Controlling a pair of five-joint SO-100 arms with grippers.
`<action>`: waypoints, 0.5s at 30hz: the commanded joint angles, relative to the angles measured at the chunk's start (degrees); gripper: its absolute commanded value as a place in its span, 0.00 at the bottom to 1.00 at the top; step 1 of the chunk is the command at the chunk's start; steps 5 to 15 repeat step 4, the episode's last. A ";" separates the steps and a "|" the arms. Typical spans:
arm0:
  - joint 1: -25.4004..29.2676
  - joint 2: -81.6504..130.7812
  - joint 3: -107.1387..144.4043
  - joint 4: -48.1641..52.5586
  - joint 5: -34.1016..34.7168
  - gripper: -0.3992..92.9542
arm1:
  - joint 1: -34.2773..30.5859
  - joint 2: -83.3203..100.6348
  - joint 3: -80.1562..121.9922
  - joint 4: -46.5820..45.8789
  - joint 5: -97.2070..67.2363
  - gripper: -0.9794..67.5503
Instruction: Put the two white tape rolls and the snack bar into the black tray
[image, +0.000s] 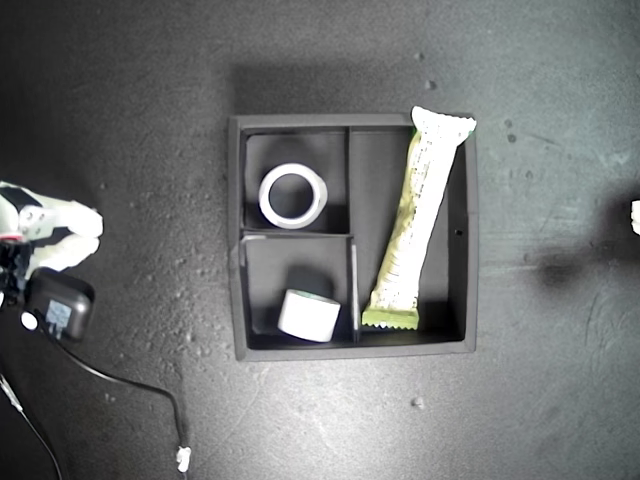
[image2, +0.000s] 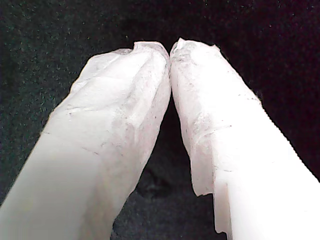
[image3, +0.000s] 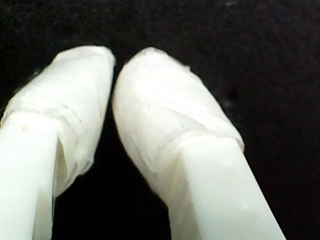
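The square matte black tray (image: 235, 230) with raised walls sits near the middle of the dark speckled counter (image: 120, 100) in the exterior view. All three task items lie inside it. The flat white tape ring (image: 293, 195) with a wide round hole rests in the small compartment toward the top of the exterior view. The second white tape roll (image: 309, 314), wider and tipped onto its side, sits in the small compartment below it, close to the divider. The long cream-and-green wrapped snack bar (image: 415, 225) lies slanted in the long compartment on the exterior view's right, its upper crimped end resting on the tray's top wall and its lower end near the divider.

The first pincer (image2: 170, 50) has its white-wrapped fingers (image2: 125, 115) meeting at the tips, with nothing between them, over bare dark counter. The second pincer (image3: 114, 70) is nearly closed, a thin gap left between its padded fingers (image3: 160, 110), and it holds nothing.

A white arm with a black block and cable (image: 60, 310) shows at the exterior view's left edge, well apart from the tray.
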 joint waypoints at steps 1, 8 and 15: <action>0.26 2.81 3.16 2.29 -0.62 0.01 | -0.35 -0.18 0.70 0.62 -0.35 0.01; 0.26 2.81 3.16 2.29 -0.62 0.01 | -0.35 -0.18 0.70 0.62 -0.35 0.01; 0.26 2.81 3.16 2.29 -0.62 0.01 | -0.35 -0.18 0.70 0.62 -0.35 0.01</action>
